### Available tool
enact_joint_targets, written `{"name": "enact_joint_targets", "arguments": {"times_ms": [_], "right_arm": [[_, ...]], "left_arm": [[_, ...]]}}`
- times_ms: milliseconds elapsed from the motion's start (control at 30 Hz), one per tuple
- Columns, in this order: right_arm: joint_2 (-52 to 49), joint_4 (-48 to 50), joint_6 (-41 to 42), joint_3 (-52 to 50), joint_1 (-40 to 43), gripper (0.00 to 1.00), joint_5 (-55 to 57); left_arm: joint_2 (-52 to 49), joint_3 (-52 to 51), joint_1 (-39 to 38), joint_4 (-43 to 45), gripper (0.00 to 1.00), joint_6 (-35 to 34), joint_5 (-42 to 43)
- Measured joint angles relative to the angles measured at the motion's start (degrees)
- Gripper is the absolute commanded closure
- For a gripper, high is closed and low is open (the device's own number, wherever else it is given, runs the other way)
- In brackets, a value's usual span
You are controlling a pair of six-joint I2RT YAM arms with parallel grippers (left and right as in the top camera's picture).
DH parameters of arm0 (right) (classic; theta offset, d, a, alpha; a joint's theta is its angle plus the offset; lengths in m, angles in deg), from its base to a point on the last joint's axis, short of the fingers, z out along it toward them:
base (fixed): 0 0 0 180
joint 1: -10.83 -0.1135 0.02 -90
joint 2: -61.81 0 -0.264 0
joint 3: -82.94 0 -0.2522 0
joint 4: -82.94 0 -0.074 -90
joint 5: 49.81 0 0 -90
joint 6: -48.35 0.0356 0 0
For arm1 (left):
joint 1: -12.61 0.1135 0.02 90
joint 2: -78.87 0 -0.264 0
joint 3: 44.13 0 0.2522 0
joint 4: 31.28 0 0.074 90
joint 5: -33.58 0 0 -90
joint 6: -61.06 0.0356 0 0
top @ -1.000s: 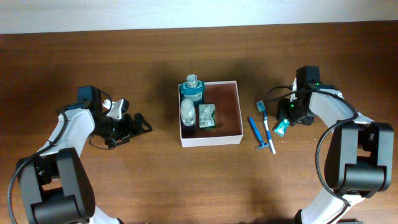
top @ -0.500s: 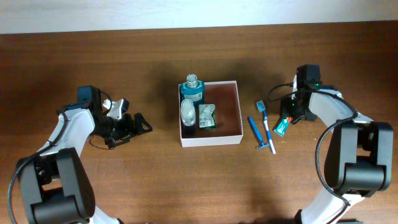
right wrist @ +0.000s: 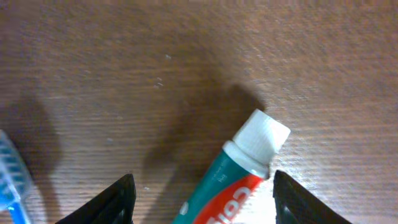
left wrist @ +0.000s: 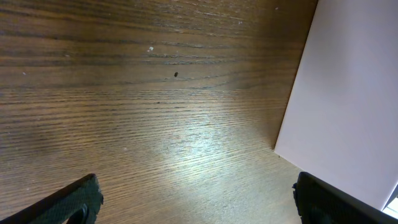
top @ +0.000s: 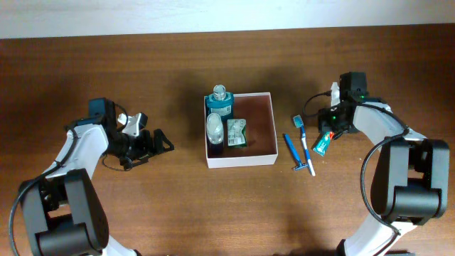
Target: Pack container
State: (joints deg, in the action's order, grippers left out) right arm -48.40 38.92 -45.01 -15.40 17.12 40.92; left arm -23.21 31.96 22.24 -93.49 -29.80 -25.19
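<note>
Checking the overhead view first, I find the square, shallow white-walled cardboard container [top: 242, 162] with a reddish-brown floor at the middle of the wooden table [top: 178, 206], between the two arms; its left half holds a teal bottle with a clear cap [top: 220, 104], a small clear bottle [top: 215, 128] and a green packet [top: 236, 133], whose print is too small for me to read.

Just right of the container lie a white-handled toothbrush with a blue head [top: 299, 123] and a slim blue-handled item [top: 290, 147]; I can tell from above that this last one is a razor.

The right gripper [top: 329, 131] sits low over a green, red and white toothpaste tube [top: 321, 146]; from overhead its fingertips merge into the dark wrist; the right wrist camera shows the fingers [right wrist: 118, 199] partly spread, one on each side of the tube [right wrist: 242, 168], with bare wood on both sides and nothing gripped; the tube's lower end is cut off by the frame edge, as is the blue brush head at far left.

The left gripper [top: 151, 142] rests well left of the container, jaws fully spread and empty; its wrist camera shows only the two finger ends [left wrist: 81, 202] at the bottom corners, wood grain, and part of the container's white outer wall [left wrist: 348, 93].
</note>
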Motion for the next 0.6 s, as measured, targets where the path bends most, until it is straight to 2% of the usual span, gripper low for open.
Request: {"name": "enact_joint_targets", "arguments": {"times_ms": [433,533,600], "right_arm": [[0.00,0.85,-4.57,0.00,0.00,0.36,-6.54],[0.00,0.85,-4.63,0.00,0.00,0.38,-6.49],[0.00,0.81,-4.63,0.00,0.00,0.44,-5.75]], "left_arm": [[0.00,0.00,0.00,0.00,0.01,0.00,0.00],[0.00,0.00,0.00,0.00,0.01,0.00,0.00],[0.00,0.00,0.00,0.00,0.01,0.00,0.00]]}}
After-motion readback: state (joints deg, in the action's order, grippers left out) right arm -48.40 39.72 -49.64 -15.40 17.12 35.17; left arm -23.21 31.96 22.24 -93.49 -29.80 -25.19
